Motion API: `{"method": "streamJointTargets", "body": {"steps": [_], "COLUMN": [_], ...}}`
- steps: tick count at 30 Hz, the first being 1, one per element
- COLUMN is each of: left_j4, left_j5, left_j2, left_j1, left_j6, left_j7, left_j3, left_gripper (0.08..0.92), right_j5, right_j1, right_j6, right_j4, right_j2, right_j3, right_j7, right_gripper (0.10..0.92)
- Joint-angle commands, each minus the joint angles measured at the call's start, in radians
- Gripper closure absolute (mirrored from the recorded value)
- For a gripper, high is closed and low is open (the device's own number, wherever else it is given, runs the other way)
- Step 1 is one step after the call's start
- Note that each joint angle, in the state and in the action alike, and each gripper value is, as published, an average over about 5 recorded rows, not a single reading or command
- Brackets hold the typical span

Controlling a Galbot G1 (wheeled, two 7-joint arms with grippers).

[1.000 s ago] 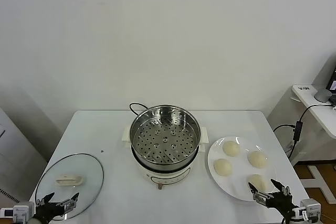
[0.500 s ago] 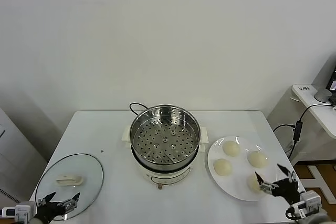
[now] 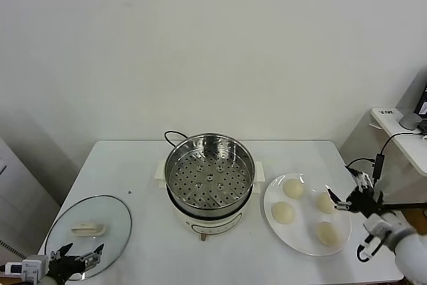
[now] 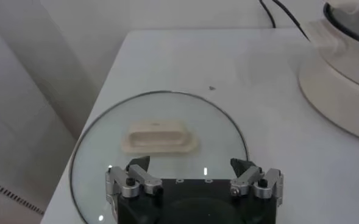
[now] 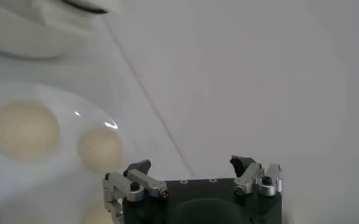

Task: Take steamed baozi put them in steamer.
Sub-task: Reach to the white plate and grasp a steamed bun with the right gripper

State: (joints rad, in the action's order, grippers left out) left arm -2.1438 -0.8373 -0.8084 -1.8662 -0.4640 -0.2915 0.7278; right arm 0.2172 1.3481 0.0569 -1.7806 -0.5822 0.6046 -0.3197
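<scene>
Four cream-white baozi lie on a white plate [image 3: 301, 245]: one at the back [image 3: 293, 188], one at the right [image 3: 325, 202], one at the left [image 3: 283, 213], one at the front [image 3: 327, 233]. The shiny steamer [image 3: 209, 173] with a perforated tray stands empty at the table's middle. My right gripper [image 3: 350, 193] is open and empty, raised beside the plate's right edge near the right baozi; the right wrist view shows it [image 5: 191, 167] with baozi [image 5: 100, 148] off to one side. My left gripper [image 3: 75, 254] is open and empty over the glass lid.
The glass lid [image 3: 87, 233] with a white handle [image 4: 158, 136] lies at the table's front left. A black cord [image 3: 172, 136] runs behind the steamer. A side desk with cables [image 3: 387, 139] stands to the right of the table.
My right gripper has risen and moved back from the plate's front edge to its right edge. The left gripper has barely shifted. The baozi have not moved.
</scene>
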Motion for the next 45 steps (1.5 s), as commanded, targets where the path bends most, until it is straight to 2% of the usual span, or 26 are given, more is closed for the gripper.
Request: {"method": "streamJointTargets", "body": {"steps": [1,9,14,19,28,45], "left_j4": [-0.004,-0.004,-0.007,-0.012,-0.01,-0.011], "left_j5": [0.017,0.019,0.019,0.02,0.02,0.023], "left_j2": [-0.004,-0.004,-0.004,-0.005,-0.005,-0.004], "left_j1": [0.011,0.014,0.014,0.014,0.014,0.022], "left_j6": [-0.008,-0.012,-0.015,-0.021,-0.022,-0.024], "left_j7": [-0.002,-0.002,-0.004,-0.008,-0.009,-0.009], "left_j3": [-0.01,-0.009,-0.008,-0.007,-0.005,-0.013], "left_gripper": [0.177,0.177,0.177,0.177,0.177,0.177], "right_j5": [0.019,-0.173,-0.214,-0.225,-0.224,-0.106], "right_j1": [-0.468,-0.981,-1.273,-1.437,-1.472,-1.329], "right_j6": [-0.04,-0.037,-0.059,-0.093,-0.126,-0.168], "right_j4": [0.154,0.279,0.394,0.501,0.617,0.752], "right_j2": [0.173,0.223,0.182,0.126,-0.003,-0.198], "right_j3": [-0.384,-0.908,-1.206,-1.374,-1.452,-1.356], "right_j7": [-0.326,-0.546,-0.667,-0.79,-0.837,-0.762], "right_gripper": [0.203,0.203,0.203,0.203,0.203,0.203]}}
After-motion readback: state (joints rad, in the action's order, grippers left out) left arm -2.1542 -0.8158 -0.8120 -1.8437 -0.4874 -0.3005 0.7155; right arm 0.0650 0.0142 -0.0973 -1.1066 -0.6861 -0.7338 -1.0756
